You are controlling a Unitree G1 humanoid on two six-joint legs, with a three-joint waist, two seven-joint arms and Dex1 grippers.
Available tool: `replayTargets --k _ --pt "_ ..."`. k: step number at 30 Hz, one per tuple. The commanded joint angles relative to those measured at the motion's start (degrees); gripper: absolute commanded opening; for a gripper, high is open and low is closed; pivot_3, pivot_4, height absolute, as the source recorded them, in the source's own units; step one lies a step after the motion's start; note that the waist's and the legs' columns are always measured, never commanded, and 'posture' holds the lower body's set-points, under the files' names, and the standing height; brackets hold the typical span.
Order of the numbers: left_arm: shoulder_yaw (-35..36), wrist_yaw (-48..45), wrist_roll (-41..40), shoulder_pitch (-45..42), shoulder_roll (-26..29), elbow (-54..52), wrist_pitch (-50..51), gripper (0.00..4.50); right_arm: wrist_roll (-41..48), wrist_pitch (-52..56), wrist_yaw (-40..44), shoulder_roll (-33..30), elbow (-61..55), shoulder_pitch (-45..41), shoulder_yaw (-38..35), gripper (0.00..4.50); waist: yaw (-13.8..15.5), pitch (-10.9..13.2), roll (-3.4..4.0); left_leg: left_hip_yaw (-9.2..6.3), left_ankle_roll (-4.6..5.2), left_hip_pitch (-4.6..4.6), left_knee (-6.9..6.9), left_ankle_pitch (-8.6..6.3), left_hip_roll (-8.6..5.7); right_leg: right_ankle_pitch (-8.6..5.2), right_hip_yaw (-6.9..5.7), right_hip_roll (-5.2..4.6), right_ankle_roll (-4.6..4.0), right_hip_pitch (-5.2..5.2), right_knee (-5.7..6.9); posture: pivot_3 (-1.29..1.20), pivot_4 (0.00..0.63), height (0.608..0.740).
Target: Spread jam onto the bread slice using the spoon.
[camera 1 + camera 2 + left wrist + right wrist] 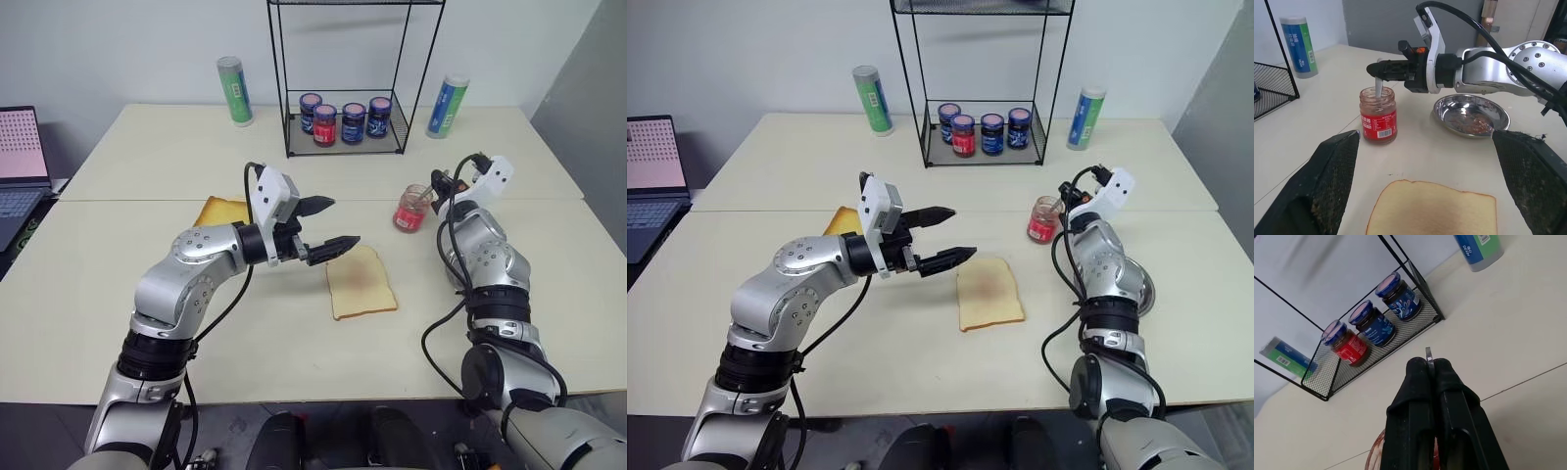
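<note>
Both arms are built of silver-grey metal shells with rounded joint housings ringed by small dark screws, separated by black ribbed collars. Behind each pair of jaws sits a white angular wrist block, and black cables loop from it back along the forearm. The left gripper has two black, tapered fingers with coarse, mesh-textured inner pads. The right gripper has smooth black fingers, with a small orange-red mark just behind them.
</note>
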Motion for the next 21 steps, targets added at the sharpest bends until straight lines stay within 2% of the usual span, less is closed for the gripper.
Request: replayTargets --k 1,21 --pt "1.2 0.0 -0.3 -0.8 0.2 -1.5 -0.8 4.5 1.8 0.0 -0.5 -0.3 -3.6 -1.7 -1.1 0.06 0.0 0.0 0.0 0.0 0.0 -0.01 0.0 0.0 0.0 0.0 -0.01 0.0 0.0 0.0 0.0 0.0 0.15 0.74" --pt "1.1 -1.0 -0.3 -0.7 0.9 -1.4 -0.9 4.5 8.8 -0.4 -3.7 0.1 -5.2 -2.1 -5.5 0.06 0.0 0.0 0.01 0.0 0.0 -0.03 0.0 0.0 -0.01 0.0 0.0 0.0 0.0 -0.01 -0.01 0.0 0.15 0.74"
